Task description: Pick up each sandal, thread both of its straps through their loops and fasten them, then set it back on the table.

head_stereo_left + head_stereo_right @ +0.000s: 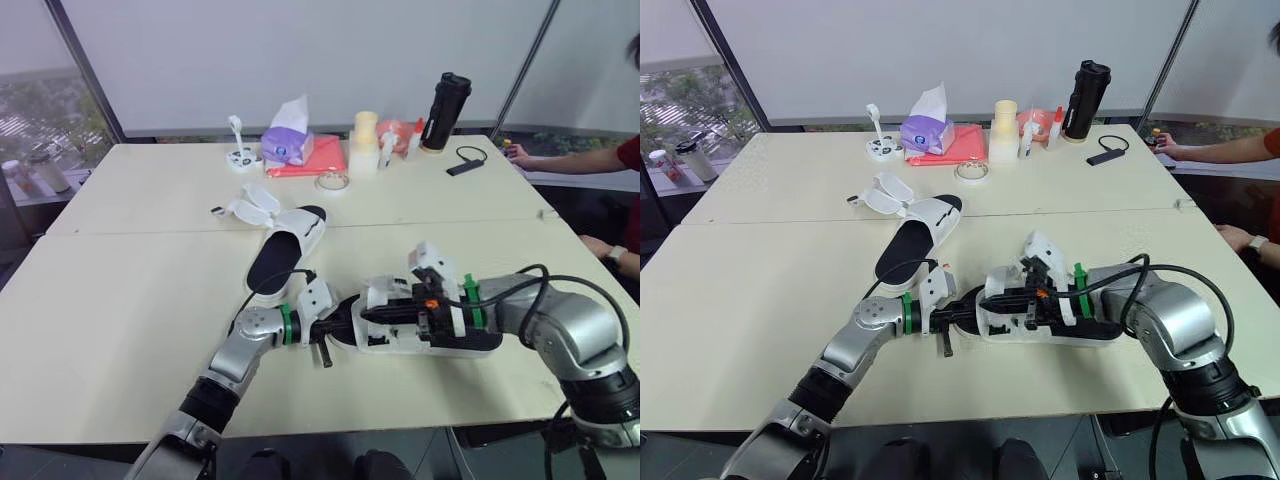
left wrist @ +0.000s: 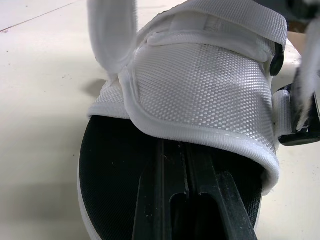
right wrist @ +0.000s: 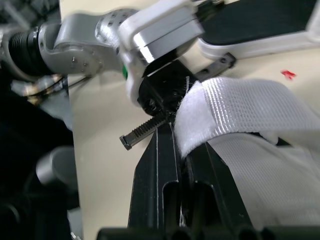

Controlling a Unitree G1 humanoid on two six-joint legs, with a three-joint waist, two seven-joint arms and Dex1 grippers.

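Left gripper (image 1: 327, 333) had its fingers (image 2: 165, 190) pressed together on the near sandal (image 1: 372, 338)'s black textured footbed, tips hidden under the white woven-mesh upper. Right gripper (image 3: 182, 137) was clamped on the ribbed webbing strap (image 3: 235, 107). That sandal lay crosswise on the table (image 1: 120, 300)'s near half, toe to the robot's left; the far sandal (image 1: 285, 250) pointed away, straps splayed.
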